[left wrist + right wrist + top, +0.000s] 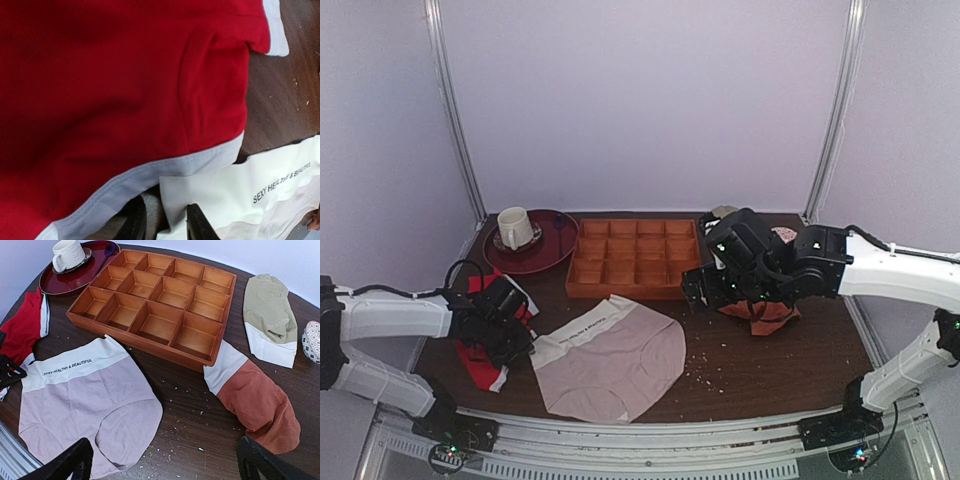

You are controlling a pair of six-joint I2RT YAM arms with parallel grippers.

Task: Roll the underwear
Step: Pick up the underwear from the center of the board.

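Right wrist: soft flat underwear (90,400), gridded wooden tray (140,342)

Four garments (90,405) (22,327) (260,405) (267,312), one tray (145,346) — one cup (67,254)

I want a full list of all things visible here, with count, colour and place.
underwear: 1, pinkish-beige, white waistband, flat, near middle
red garment: 1, red, left of underwear
orange garment: 1, rust, right side
olive garment: 1, olive, back right
patterned object: 1, white-dark, right edge
tray: 1, brown wood, behind underwear
plate: 1, dark red, far left
cup: 1, white, on plate
table: 1, dark brown, underneath
left end effector: 1, black, at waistband corner
right end effector: 1, black, open, above table
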